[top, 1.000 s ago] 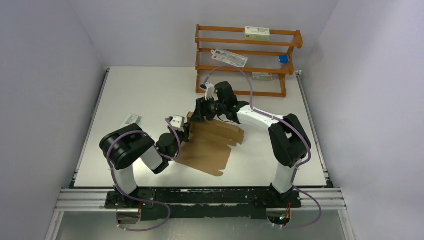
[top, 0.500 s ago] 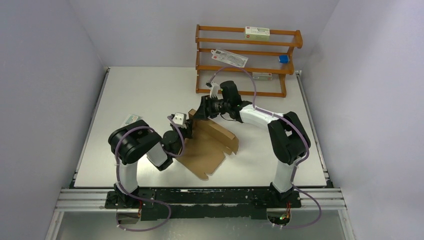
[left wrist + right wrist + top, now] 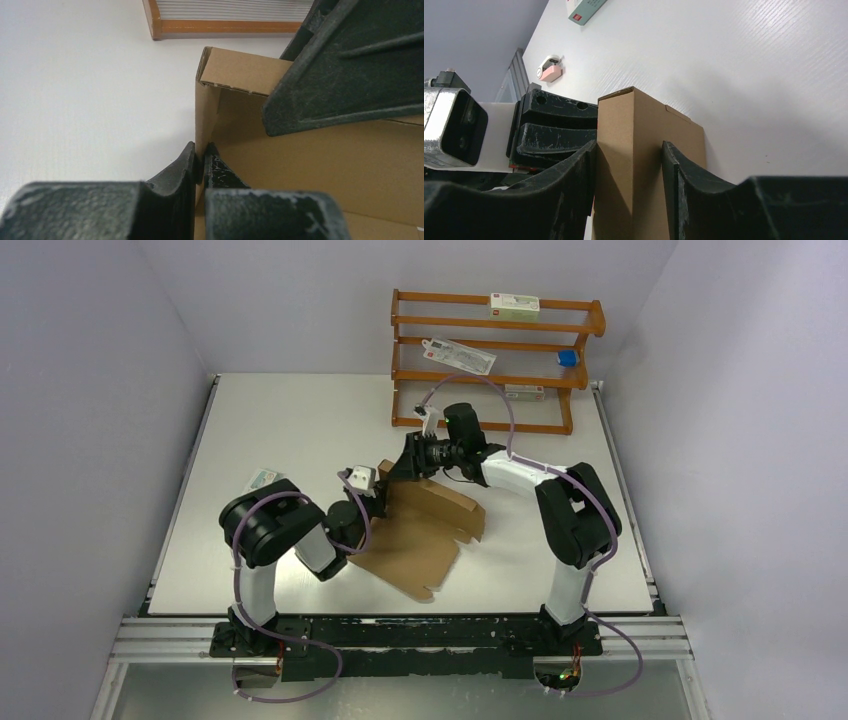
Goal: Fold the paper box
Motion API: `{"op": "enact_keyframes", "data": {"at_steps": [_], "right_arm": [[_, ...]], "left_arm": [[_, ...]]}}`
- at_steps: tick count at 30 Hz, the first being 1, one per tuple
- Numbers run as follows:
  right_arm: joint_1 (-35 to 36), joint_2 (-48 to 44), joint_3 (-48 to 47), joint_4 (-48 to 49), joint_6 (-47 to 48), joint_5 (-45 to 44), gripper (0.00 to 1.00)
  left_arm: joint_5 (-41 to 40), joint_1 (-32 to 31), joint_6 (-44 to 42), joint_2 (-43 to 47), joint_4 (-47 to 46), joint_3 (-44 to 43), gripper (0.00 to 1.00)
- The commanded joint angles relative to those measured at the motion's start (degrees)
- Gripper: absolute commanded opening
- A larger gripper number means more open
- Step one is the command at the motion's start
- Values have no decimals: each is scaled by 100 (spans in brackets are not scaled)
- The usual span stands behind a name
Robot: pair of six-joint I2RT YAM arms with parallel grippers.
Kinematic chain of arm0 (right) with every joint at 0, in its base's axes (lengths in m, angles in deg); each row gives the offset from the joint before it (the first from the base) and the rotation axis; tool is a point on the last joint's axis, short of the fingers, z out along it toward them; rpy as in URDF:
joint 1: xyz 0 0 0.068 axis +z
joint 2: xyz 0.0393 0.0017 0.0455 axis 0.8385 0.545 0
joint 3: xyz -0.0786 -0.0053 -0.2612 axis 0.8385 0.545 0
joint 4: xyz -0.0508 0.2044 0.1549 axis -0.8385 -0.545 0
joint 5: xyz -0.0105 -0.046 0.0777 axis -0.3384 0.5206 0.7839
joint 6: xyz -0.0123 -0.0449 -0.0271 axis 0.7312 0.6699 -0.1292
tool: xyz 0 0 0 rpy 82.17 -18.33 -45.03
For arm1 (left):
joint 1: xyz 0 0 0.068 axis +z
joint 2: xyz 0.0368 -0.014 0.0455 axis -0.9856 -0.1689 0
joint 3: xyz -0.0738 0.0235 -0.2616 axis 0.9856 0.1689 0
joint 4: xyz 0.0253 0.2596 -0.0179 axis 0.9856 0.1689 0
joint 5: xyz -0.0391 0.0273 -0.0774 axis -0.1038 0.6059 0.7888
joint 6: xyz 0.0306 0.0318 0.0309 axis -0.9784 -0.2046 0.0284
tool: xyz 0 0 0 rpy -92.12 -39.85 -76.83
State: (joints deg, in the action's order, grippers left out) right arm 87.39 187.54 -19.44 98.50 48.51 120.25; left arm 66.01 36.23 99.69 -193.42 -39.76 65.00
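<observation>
Paper box point(image 3: 420, 530) sits mid-table; its rear wall now stands steeper than a second ago; left gripper point(image 3: 200, 160) pinches the wall edge; right gripper point(image 3: 629, 165) has narrowed around the corner, but I cannot tell if it grips yet.

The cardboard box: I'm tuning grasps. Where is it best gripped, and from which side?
Probably the raised side wall, pinched across its thin edge from the left: it stands upright with both faces reachable, while the base panel lies flat on the table.
</observation>
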Motion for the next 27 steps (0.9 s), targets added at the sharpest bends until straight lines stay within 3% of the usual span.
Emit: {"op": "enact_keyframes", "data": {"at_steps": [1,7,21,25,27], "right_arm": [[154,67,97,-135,-263,661,49],[158,-28,332,-60,-410,668,49],[155,-173,467,-38,-494,711,49],[150,-193,415,-34,-509,728,49],[150,-191,389,-49,-503,724,49]], "left_arm": [[-168,-15,284,7,-632,-56,5],[-1282,-202,586,80,-393,-79,5],[-3594,-893,-103,365,653,-378,5],[-3740,-985,-205,456,1079,-381,10],[-3876,-1014,-10,574,1755,-466,12]]}}
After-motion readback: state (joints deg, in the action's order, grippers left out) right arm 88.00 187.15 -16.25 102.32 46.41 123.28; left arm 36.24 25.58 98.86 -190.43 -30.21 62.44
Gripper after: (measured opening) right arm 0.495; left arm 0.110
